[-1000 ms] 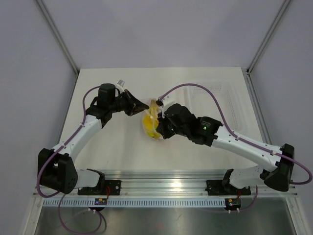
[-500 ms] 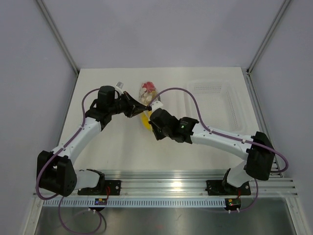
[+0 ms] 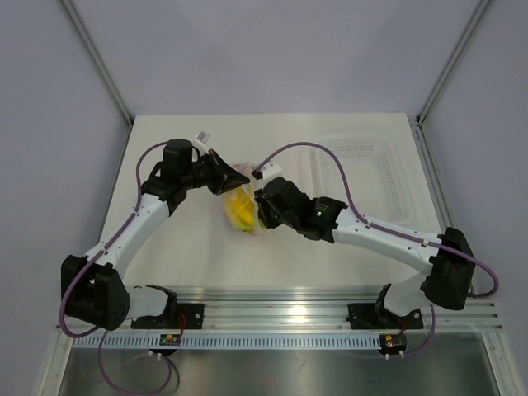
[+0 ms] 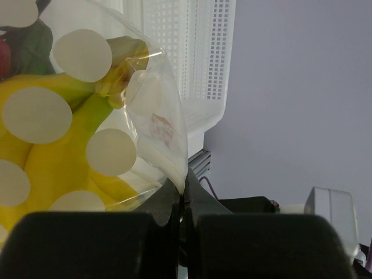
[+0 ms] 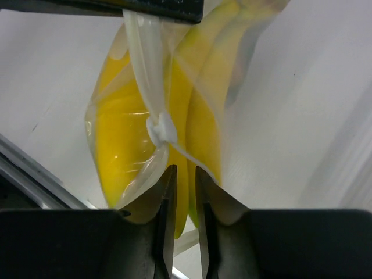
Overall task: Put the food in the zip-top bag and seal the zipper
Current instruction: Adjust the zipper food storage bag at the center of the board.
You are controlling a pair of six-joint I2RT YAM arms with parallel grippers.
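The zip-top bag (image 3: pixel 241 216) hangs off the table between my two grippers with the yellow bananas (image 4: pixel 52 168) inside it. A bit of red strawberry with a green leaf (image 4: pixel 29 49) shows behind the dots. My left gripper (image 3: pixel 238 177) is shut on the bag's upper edge (image 4: pixel 174 165). My right gripper (image 3: pixel 262 213) is beside the bag. In the right wrist view its jaws (image 5: pixel 181 174) stand a narrow gap apart, with nothing pinched between them. The whitish zipper strip (image 5: pixel 142 70) runs down in front of the bananas (image 5: pixel 116 145).
A white rigid perforated tray (image 3: pixel 363 165) stands at the back right and also shows in the left wrist view (image 4: pixel 192 58). The white table (image 3: pixel 165 247) lies under the bag. The metal rail (image 3: pixel 280 301) runs along the near edge.
The bag has swung down and left, so the bananas show and the strawberries barely show from above. My right gripper has shifted slightly right along the bag. My left gripper keeps its hold.
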